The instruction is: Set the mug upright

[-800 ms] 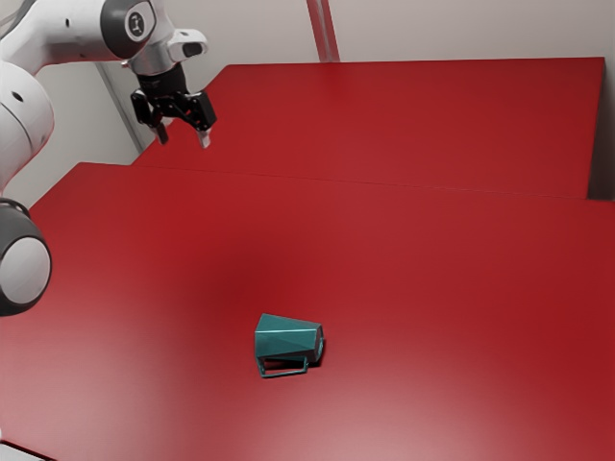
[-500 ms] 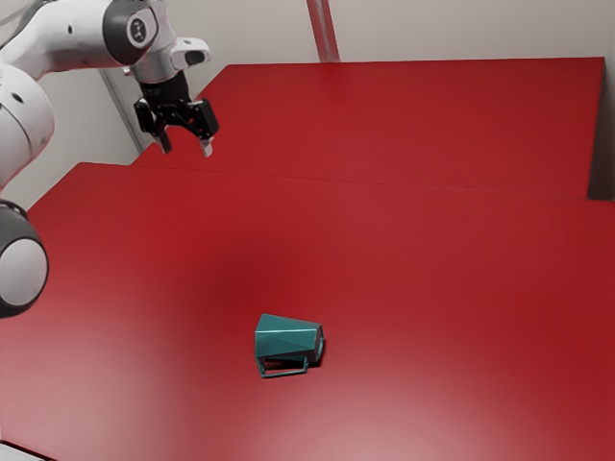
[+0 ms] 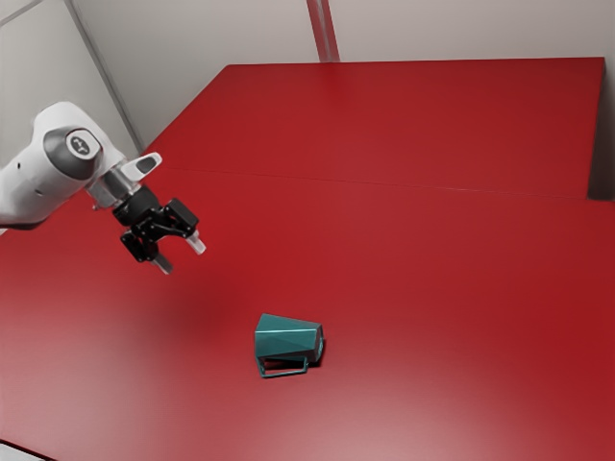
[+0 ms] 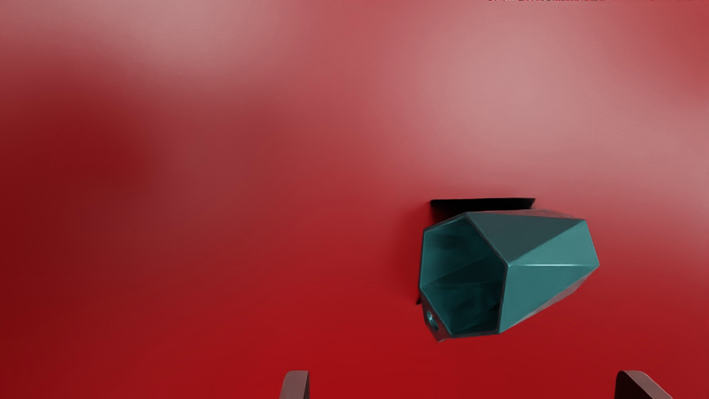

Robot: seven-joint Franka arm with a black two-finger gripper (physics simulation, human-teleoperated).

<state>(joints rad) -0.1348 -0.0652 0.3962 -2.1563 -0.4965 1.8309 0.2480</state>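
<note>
My gripper [image 3: 181, 254] hangs above the table on the exterior view's left, up and to the left of the mug, its fingers wide apart with nothing between them. The teal faceted mug [image 3: 286, 338] lies on its side on the table, with its handle toward the exterior view's bottom edge. In the wrist view the mug [image 4: 545, 266] shows its open mouth and dark inside, and part of the handle is hidden beneath it. The open gripper [image 4: 462, 385] has both fingertips in sight there, apart from the mug.
The red table [image 3: 432, 288] spreads around the mug. Behind it stands a raised red surface [image 3: 404, 120] with a pale wall [image 3: 461, 29] beyond. A pale object's corner [image 3: 17, 453] appears at the exterior view's lower left.
My arm has swung down in the exterior view, bringing the gripper lower and nearer the mug, with the hand tilted differently. The mug has stayed where it was.
</note>
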